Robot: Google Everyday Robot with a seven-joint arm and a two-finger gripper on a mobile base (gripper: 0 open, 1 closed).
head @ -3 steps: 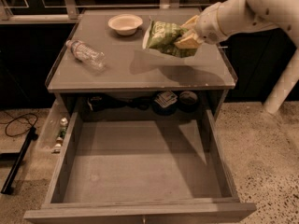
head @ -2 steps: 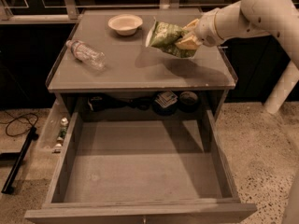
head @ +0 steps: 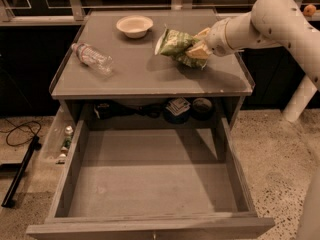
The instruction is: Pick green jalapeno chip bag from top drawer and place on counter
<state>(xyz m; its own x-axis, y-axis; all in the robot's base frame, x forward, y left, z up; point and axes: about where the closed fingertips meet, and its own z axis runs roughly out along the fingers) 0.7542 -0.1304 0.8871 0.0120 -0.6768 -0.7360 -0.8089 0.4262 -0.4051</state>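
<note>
Our gripper (head: pixel 199 49) is releasing the bag (head: pixel 175 44) over the counter (head: pixel 145 79). The drawer (head: pixel 150 184) stands open.

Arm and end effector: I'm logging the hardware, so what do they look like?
The arm is smooth and off-white, built of thick rounded tubular links with a bulbous joint; no cables or markings show. The end effector, above the counter, is pale tan.

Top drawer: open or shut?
Open: top drawer pulled out, bare floor showing. The gripper is releasing the green jalapeno chip bag over the counter.
</note>
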